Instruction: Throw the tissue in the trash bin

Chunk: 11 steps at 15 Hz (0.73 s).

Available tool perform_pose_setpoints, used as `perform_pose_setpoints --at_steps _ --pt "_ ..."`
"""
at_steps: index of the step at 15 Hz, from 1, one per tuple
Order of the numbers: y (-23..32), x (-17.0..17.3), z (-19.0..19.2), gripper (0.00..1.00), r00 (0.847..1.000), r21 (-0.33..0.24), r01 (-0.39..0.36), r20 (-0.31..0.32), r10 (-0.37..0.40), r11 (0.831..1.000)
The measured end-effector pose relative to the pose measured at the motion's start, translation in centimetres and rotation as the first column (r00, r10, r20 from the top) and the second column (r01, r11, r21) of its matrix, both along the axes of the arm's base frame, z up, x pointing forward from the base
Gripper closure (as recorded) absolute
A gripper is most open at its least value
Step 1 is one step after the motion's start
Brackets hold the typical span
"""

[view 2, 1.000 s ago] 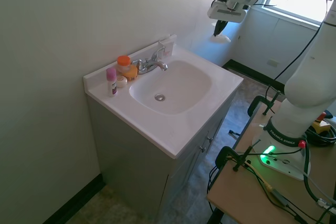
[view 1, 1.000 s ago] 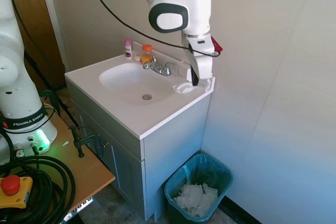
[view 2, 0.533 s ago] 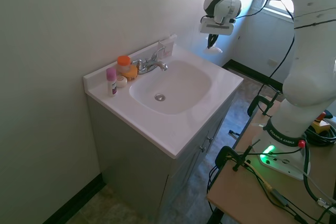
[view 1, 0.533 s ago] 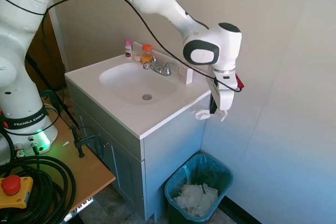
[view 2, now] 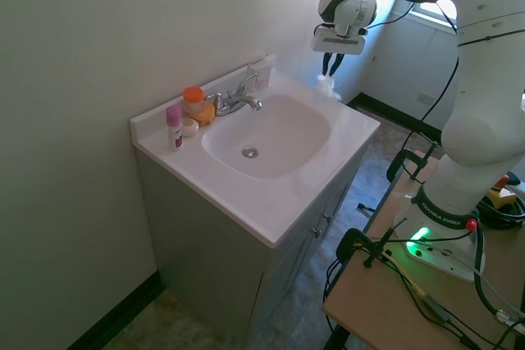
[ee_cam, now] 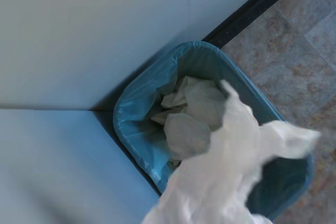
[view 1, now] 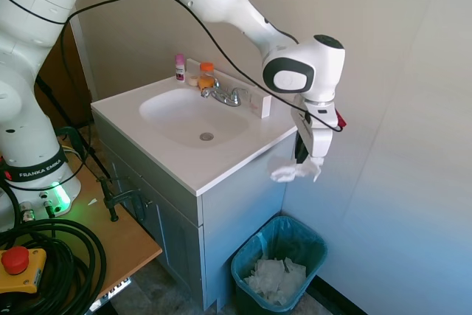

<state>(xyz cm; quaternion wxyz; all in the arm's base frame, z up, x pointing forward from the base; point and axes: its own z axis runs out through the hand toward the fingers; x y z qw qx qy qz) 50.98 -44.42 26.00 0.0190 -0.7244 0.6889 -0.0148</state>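
The tissue [view 1: 286, 173] trails toward 8 o'clock below the gripper [view 1: 306, 161], above the trash bin [view 1: 313, 240]. Whether the fingers pinch it or stand spread, I cannot tell.

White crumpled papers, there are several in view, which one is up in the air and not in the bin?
The tissue hanging at the tool, beside the sink cabinet. The other crumpled papers lie heaped inside the trash bin below.

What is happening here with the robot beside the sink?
The white arm reaches past the sink cabinet, and its gripper hangs above the trash bin on the floor. The tissue hangs just at the fingertips; whether they grip it or have let it go, I cannot tell. The wrist view shows the tissue directly over the open bin, which already contains crumpled papers. So the tissue is not yet inside the bin.
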Motion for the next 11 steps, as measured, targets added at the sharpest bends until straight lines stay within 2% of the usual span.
perform_pose_setpoints --at_steps 3,7,11 --pt "0.5 0.3 2.4 0.00 0.998 -0.021 -0.047 0.035 0.047 0.999" --pt "4.7 -1.2 10.4 0.00 0.981 -0.099 -0.120 0.144 0.133 0.988" --pt "10.8 -4.9 14.5 0.00 0.958 -0.155 -0.223 0.145 0.246 0.962"
